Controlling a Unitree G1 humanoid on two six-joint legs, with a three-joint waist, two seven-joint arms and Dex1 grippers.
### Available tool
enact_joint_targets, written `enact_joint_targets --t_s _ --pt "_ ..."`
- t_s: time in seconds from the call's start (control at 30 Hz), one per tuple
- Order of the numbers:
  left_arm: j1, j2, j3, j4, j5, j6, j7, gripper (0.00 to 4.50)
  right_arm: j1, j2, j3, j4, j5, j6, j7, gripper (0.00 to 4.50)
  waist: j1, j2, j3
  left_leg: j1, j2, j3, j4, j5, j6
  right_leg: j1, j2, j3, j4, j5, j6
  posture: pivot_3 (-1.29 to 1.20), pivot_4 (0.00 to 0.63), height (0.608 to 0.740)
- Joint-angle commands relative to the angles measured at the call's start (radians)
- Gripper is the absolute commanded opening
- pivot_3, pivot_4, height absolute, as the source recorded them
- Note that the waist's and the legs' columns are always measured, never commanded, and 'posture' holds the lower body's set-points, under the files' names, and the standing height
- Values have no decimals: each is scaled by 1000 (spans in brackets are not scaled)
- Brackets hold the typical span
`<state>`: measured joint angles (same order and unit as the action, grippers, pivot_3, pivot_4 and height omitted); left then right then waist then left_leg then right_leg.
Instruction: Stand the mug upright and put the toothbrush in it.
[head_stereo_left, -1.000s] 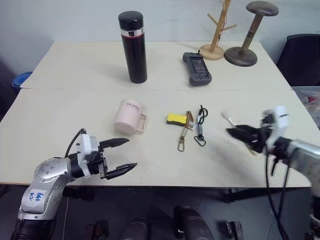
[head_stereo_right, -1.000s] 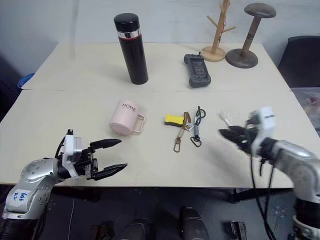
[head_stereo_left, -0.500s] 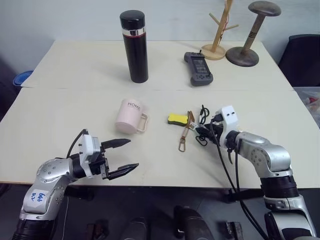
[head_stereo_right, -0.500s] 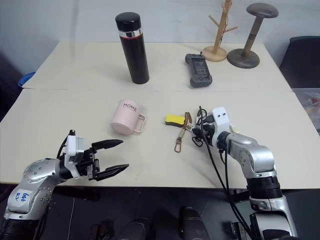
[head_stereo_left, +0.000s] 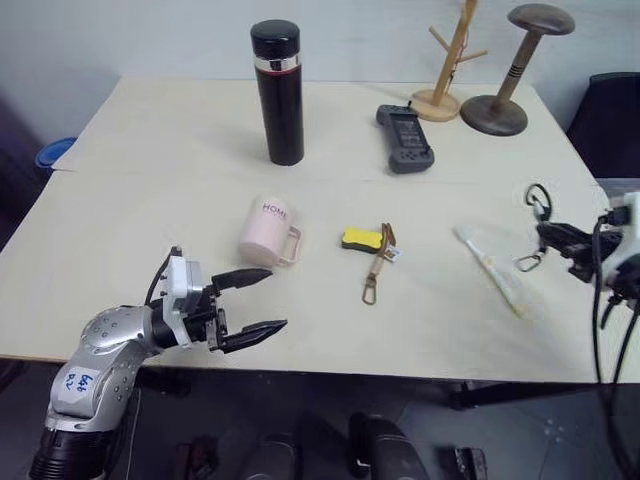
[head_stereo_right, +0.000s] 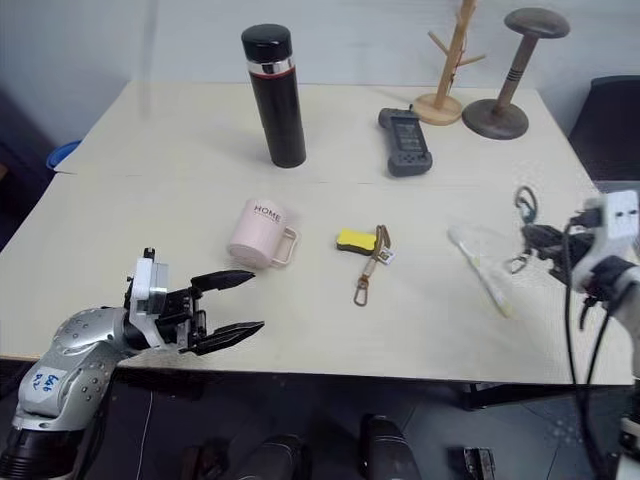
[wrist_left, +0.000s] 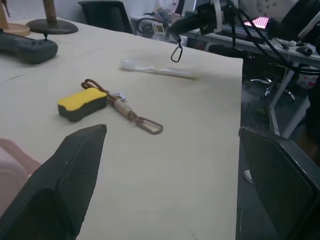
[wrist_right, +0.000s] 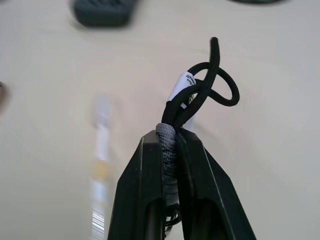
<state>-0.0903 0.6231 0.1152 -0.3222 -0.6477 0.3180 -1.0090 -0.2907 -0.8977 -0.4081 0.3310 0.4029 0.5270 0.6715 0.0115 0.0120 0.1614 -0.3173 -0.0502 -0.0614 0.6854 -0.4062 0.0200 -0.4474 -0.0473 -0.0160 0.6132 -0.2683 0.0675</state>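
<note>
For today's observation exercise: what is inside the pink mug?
The mug lies on its side with its base toward the camera, so its inside is hidden. The toothbrush lies apart on the table.

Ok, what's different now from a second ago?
The right gripper reached in to the black cord beside the brown strap, closed on it and carried it off to the right. The left gripper stayed open; mug and toothbrush haven't moved.

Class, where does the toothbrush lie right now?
In the head views the toothbrush lies flat on the table's right side, between the brown strap and the right tool.
</note>
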Motion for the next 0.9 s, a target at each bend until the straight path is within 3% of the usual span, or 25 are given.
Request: enact_joint_targets --t_s 0.03,0.2,0.27,0.33,0.5,0.63,0.8,0.9 --pt "-10 0 1 -25 3 -12 -3 4500 -37 -2 40 145 -78 -150 17 356 -9 1 1 0 0 0 0 0 0 0 0 0 0 0 0 0 150 740" --pt "-8 23 37 0 17 -32 -8 4500 -60 -25 39 212 -106 -234 39 1965 -15 4 0 0 1 2 0 0 0 -2 1 2 6 0 0 0 150 740" --pt "14 38 68 31 29 -54 -15 4500 -44 -50 11 143 -93 -257 62 2646 -13 4 1 0 1 2 0 0 0 -2 1 2 5 0 0 0 150 740" --pt "48 54 108 75 48 -84 -27 4500 -14 -67 -24 -18 -25 -164 101 3337 -11 6 1 0 1 2 0 0 0 -2 1 2 5 0 0 0 150 740" --pt "122 79 175 159 69 -128 -48 4500 74 -57 2 -446 193 179 147 3337 -10 7 1 -1 1 1 0 0 -1 -2 1 1 5 0 0 0 150 740" --pt "142 82 191 174 72 -139 -53 4500 10 125 132 -688 285 402 -77 3337 -8 2 1 -1 2 0 0 0 -1 -1 1 1 1 0 0 0 150 740" --pt "128 82 188 123 48 -111 -45 4500 -95 400 325 -717 189 461 -318 3337 -4 2 1 -3 1 0 0 0 -1 -4 1 1 2 0 0 0 150 740" --pt "111 73 176 99 48 -106 -36 4500 -110 513 438 -664 106 424 -387 3337 -3 1 0 -7 0 0 0 0 -1 -10 0 1 6 0 0 0 150 740"
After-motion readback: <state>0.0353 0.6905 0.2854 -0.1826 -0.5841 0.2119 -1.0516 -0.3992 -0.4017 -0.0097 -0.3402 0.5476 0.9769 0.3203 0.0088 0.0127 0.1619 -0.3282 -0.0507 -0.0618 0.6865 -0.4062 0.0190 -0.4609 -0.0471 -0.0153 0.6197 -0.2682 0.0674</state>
